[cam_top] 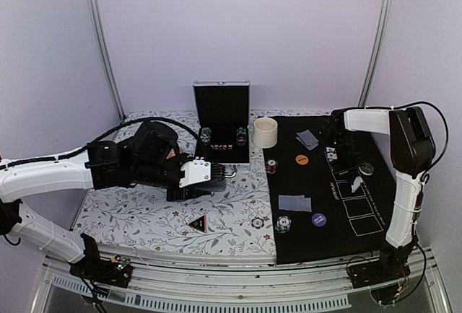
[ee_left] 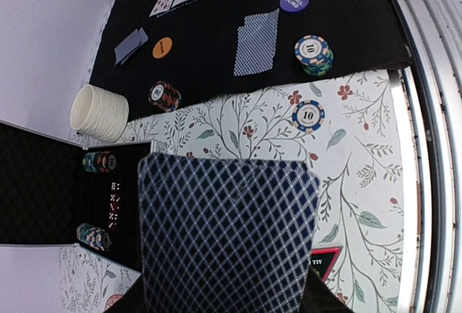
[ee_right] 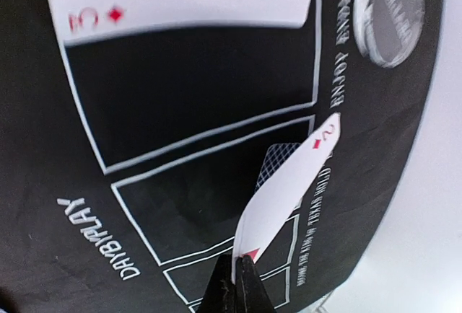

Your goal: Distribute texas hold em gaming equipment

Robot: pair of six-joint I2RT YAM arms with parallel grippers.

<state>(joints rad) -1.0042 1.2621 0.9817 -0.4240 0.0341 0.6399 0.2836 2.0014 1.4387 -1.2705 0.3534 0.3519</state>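
Blue-backed deck of cards is gripped by the left claw (cam_top: 224, 172), its fingers hidden behind it. A bent red two (ee_right: 289, 190) is pinched by the right claw (ee_right: 240, 275).

A table covered in a white floral-print cloth (cam_top: 144, 212). A black felt mat (cam_top: 339, 237) lies over its right side. On the cloth: an open black case (cam_top: 221, 122) at the far edge, a black red-edged triangle marker (cam_top: 197, 222) near the front, and a single striped poker chip (cam_top: 257, 222) just beside the mat. A cream cup (cam_top: 265, 132) stands at the mat's far left corner.
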